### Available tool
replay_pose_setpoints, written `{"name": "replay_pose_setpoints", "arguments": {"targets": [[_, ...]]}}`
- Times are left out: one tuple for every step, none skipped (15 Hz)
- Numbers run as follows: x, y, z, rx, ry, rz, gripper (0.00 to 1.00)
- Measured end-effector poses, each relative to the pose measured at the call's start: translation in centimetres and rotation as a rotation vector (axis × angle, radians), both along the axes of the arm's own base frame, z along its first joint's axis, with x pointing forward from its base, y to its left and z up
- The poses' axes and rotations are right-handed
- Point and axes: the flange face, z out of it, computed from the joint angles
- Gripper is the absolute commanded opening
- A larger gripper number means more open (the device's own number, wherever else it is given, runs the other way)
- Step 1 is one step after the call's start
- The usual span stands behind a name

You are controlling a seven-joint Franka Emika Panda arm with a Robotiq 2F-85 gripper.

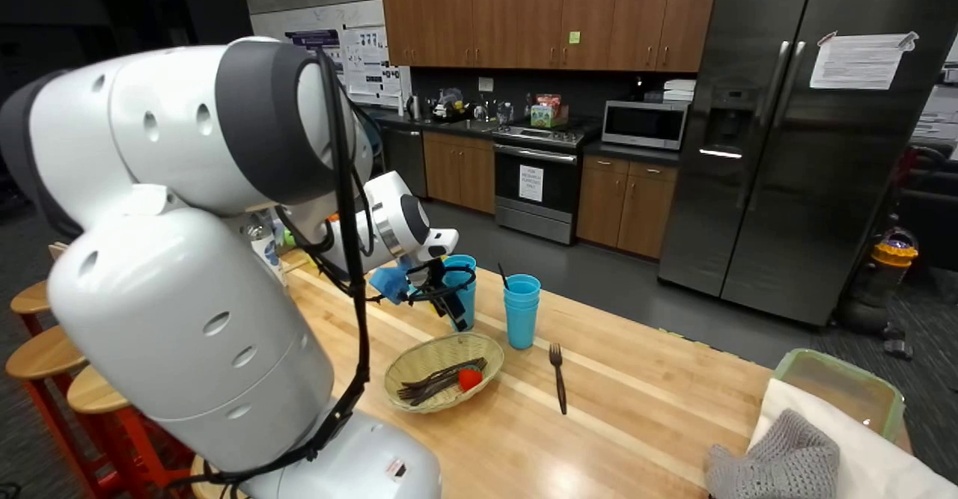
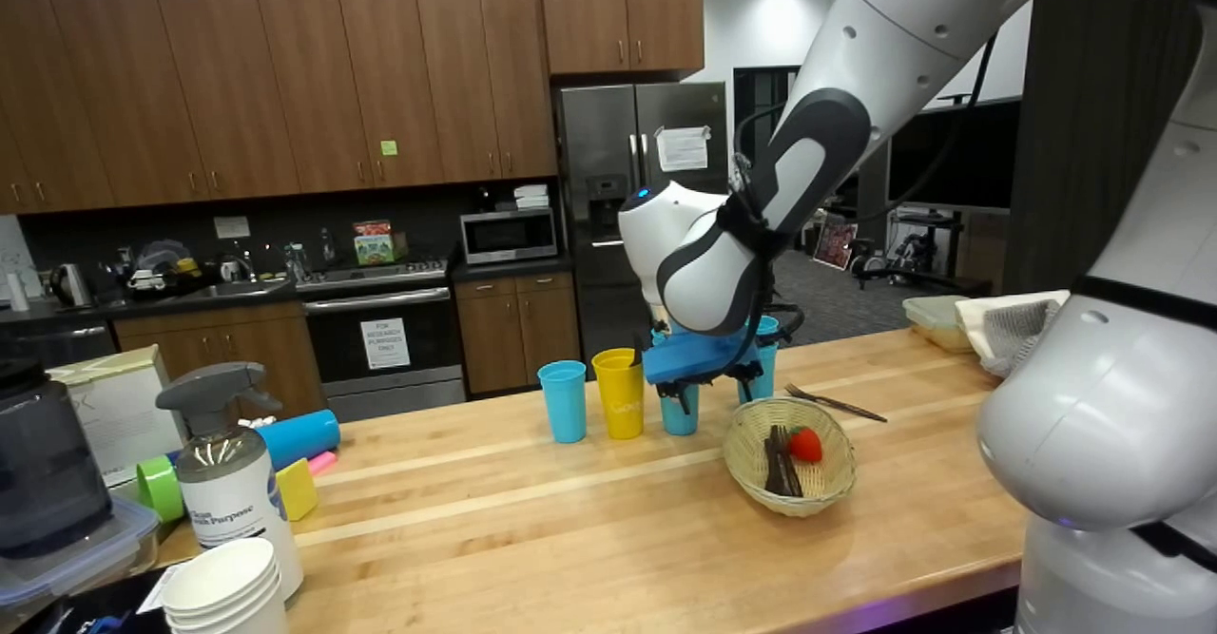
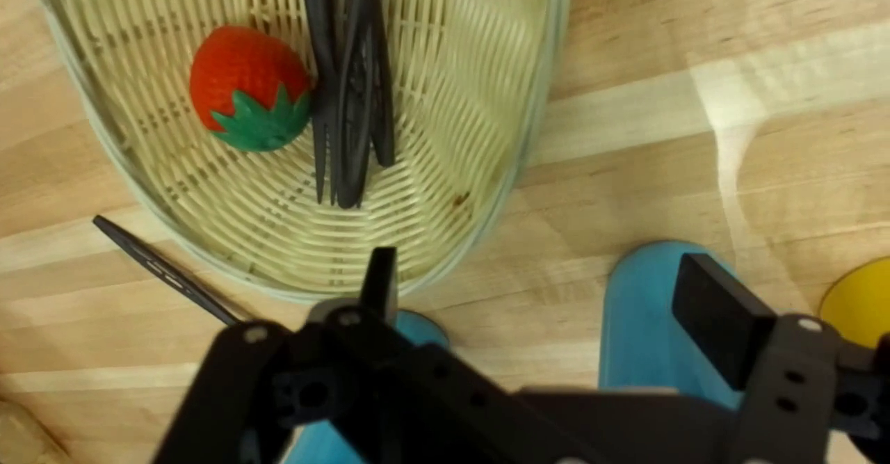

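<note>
My gripper is open and empty above the table, its fingers pointing down. It also shows among the cups in an exterior view. In the wrist view, one finger overlaps a blue cup and the other overlaps the basket's edge; contact cannot be told. A second blue cup is mostly hidden by the gripper. A yellow cup stands at the right. The wicker basket holds a red toy strawberry and several dark forks. A single dark fork lies beside a blue cup stack.
Another blue cup stands left of the yellow cup in an exterior view. A spray bottle, white paper cups and a yellow block crowd one table end. A grey knit cloth and a green-rimmed container are at the other.
</note>
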Motion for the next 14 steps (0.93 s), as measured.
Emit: {"name": "replay_pose_setpoints", "arguments": {"targets": [[-0.1,0.2,-0.4,0.000,0.012,0.004,1.00],[-0.2,0.4,-0.9,0.000,0.025,0.006,1.00],[-0.4,0.5,-1.4,0.001,0.039,0.007,1.00],[-0.7,0.6,-2.0,0.001,0.054,0.007,1.00],[-0.9,0.6,-2.5,0.000,0.069,0.005,1.00],[-1.1,0.6,-3.0,-0.004,0.086,0.002,1.00],[-1.4,0.6,-3.4,-0.009,0.104,-0.003,0.75],[-1.6,0.5,-3.7,-0.016,0.118,-0.008,0.74],[-1.8,0.3,-4.0,-0.024,0.131,-0.013,0.68],[-2.0,0.2,-4.2,-0.031,0.141,-0.017,0.60],[-2.0,0.0,-4.3,-0.038,0.150,-0.021,0.50],[-2.1,-0.1,-4.4,-0.042,0.156,-0.025,0.43],[-2.1,-0.2,-4.4,-0.046,0.161,-0.028,0.35],[-2.1,-0.3,-4.5,-0.048,0.164,-0.031,0.26]]}}
